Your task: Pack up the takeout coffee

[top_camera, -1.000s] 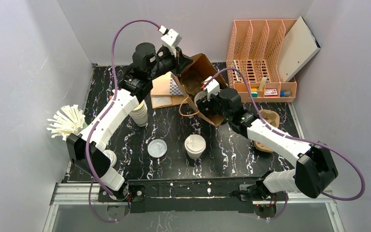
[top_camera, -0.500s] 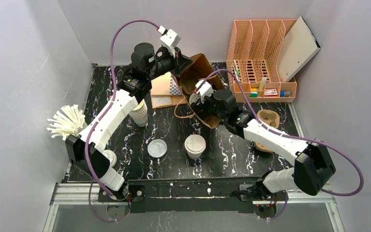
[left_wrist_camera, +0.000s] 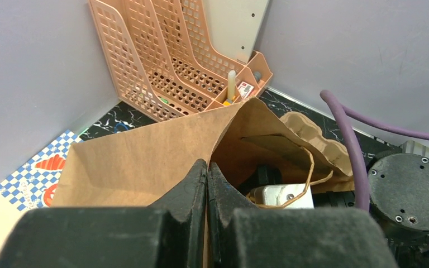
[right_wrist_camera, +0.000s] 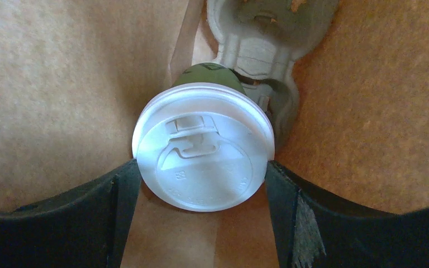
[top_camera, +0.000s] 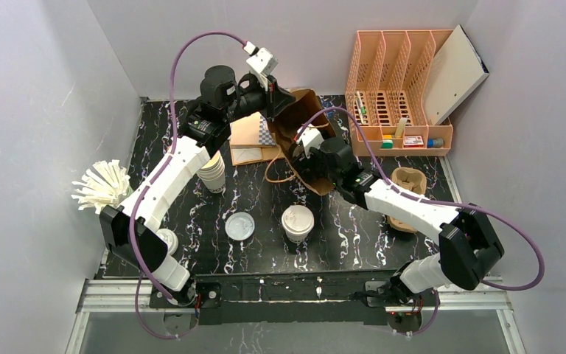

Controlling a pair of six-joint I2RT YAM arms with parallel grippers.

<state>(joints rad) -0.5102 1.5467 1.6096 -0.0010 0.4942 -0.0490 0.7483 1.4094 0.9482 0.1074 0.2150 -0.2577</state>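
Note:
A green-sided takeout coffee cup (right_wrist_camera: 203, 146) with a white sip lid hangs inside the brown paper bag (top_camera: 304, 112), above a pulp cup carrier (right_wrist_camera: 260, 42) at the bag's bottom. My right gripper (right_wrist_camera: 203, 178) holds it, both fingers pressed against the lid's rim. In the top view that gripper (top_camera: 304, 151) reaches into the bag's mouth. My left gripper (left_wrist_camera: 208, 167) is shut on the bag's upper edge (left_wrist_camera: 223, 120) and holds it open. A pale cream lidded takeout coffee cup (top_camera: 297, 221) stands upright on the table's near middle, apart from both grippers.
A loose round lid (top_camera: 240, 225) lies left of the cream cup. A stack of lidless cups (top_camera: 212, 174) stands under the left arm. A second pulp carrier (top_camera: 410, 183) sits at the right, an orange file rack (top_camera: 398, 81) at the back right, and a white bundle (top_camera: 103, 186) at the left edge.
My right arm has moved only slightly in the bag's mouth with the green cup. The left gripper has kept the bag's edge at about the same height. The cream cup has not moved.

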